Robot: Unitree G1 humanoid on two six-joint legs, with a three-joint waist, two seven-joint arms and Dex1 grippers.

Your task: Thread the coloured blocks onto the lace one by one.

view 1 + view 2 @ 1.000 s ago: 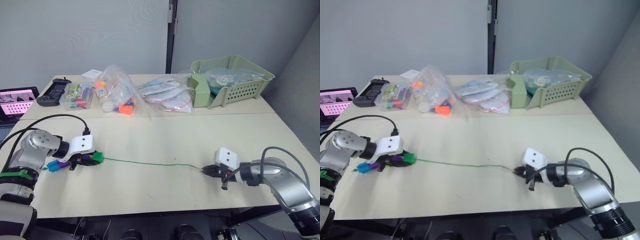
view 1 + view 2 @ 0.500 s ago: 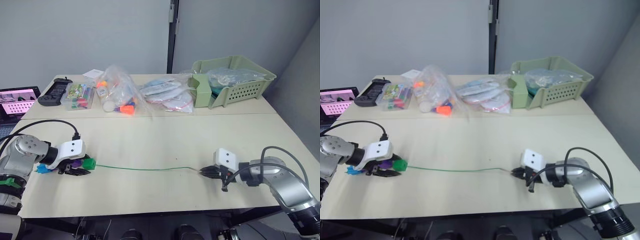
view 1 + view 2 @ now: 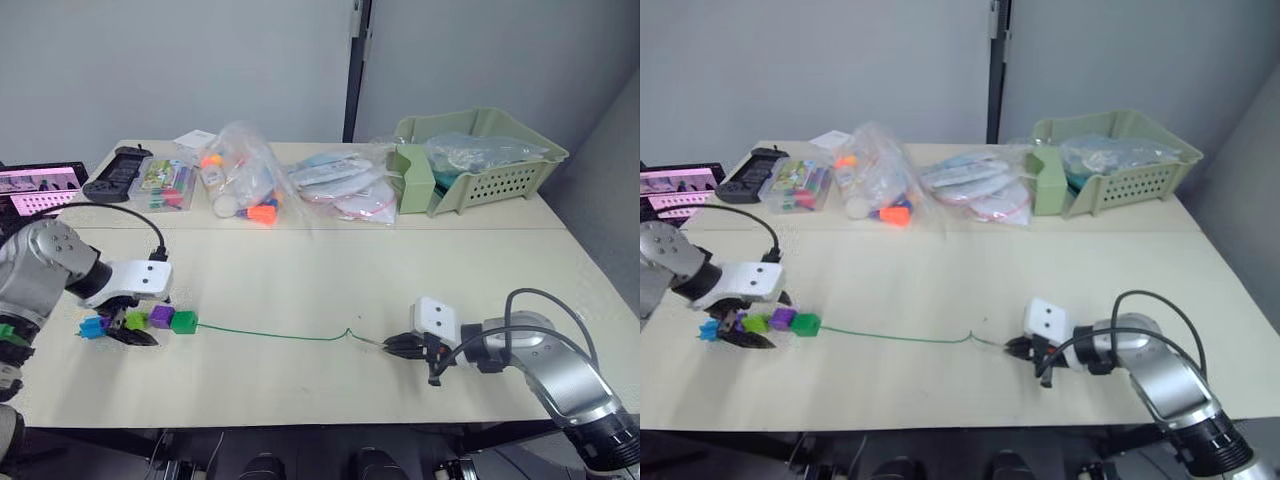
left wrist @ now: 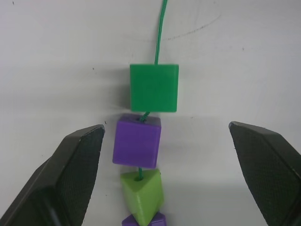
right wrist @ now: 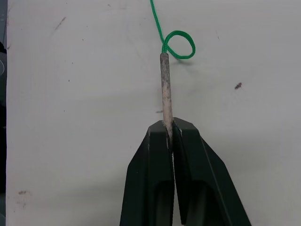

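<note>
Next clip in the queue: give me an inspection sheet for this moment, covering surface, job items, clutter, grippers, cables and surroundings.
Surface: beige table, bare in the middle.
Job items: coloured blocks strung in a row on the lace, lying on the table; the dark green block is the one nearest the free length. The lace makes a small loop just behind its stiff tip.
Clutter: plastic bags, a clear box of small items, a green basket along the far edge.
Grippers: left gripper open, straddling the blocks without touching them; right gripper shut on the tip.
Cables: black cables loop at both wrists.
Surroundings: grey wall, a laptop screen at far left.
</note>
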